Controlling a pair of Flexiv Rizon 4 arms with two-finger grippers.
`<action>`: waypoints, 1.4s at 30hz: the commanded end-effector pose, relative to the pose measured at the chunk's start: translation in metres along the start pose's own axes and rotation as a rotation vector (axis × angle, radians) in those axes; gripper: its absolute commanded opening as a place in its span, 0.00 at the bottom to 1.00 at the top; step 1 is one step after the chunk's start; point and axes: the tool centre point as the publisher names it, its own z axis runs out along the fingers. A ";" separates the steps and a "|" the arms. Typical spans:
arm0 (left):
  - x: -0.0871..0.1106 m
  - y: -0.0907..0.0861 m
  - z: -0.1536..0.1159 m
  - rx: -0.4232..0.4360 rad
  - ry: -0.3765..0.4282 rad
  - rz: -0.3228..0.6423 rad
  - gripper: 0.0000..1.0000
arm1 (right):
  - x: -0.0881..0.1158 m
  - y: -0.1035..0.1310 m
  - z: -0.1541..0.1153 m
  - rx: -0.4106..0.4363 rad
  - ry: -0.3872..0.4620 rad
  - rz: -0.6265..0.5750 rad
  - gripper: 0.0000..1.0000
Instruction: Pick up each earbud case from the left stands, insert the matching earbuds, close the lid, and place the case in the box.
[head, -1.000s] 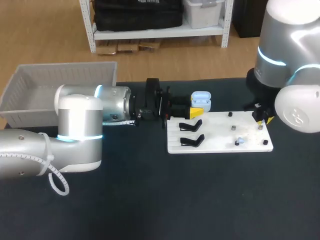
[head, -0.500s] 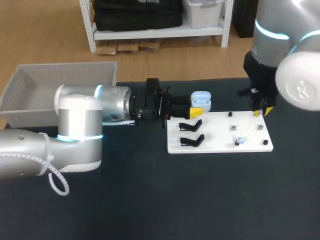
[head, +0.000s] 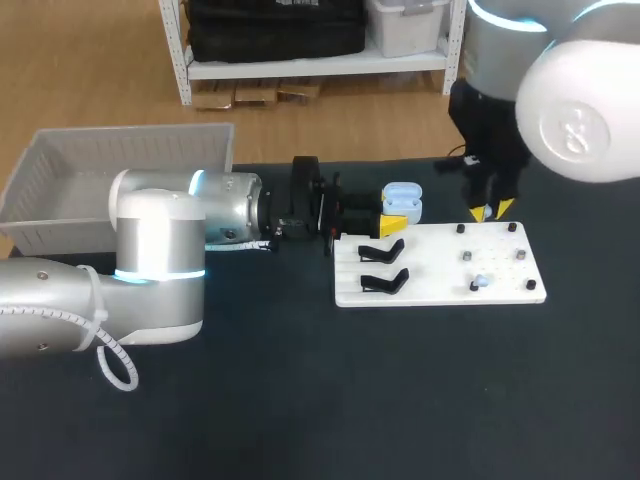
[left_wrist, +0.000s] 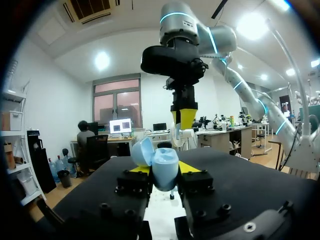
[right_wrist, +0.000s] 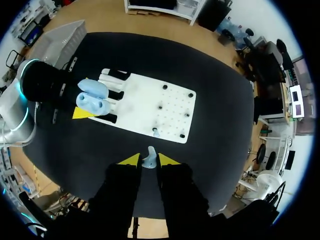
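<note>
**Case clamped open, earbud pinched over the desk**

The left gripper (left_wrist: 165, 170) has its fingers closed on the light-blue earbud case (left_wrist: 159, 162) from both sides. The lid is open, and the case is held just beyond the far left corner of the white board (head: 440, 272). The right gripper (right_wrist: 149, 161) hangs high over the desk (head: 300, 400) near the board's far edge, fingers nearly together, pinching a pale earbud (right_wrist: 149, 159) between the yellow tips. A second earbud (head: 480, 283) sits on the board (toward its right end), with three black stands (head: 383, 253) at its left. The grey box (head: 60, 165) stands at the desk's far left corner.
</note>
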 end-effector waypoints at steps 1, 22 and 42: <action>0.001 -0.001 0.000 -0.004 -0.003 0.003 0.00 | 0.001 0.000 0.001 0.002 -0.004 0.002 0.00; 0.001 -0.001 0.000 -0.004 -0.003 0.003 0.00 | -0.028 0.041 -0.009 -0.032 0.038 0.514 0.00; 0.001 -0.001 0.000 -0.004 -0.003 0.003 0.00 | -0.033 0.059 -0.011 -0.008 0.048 0.623 0.00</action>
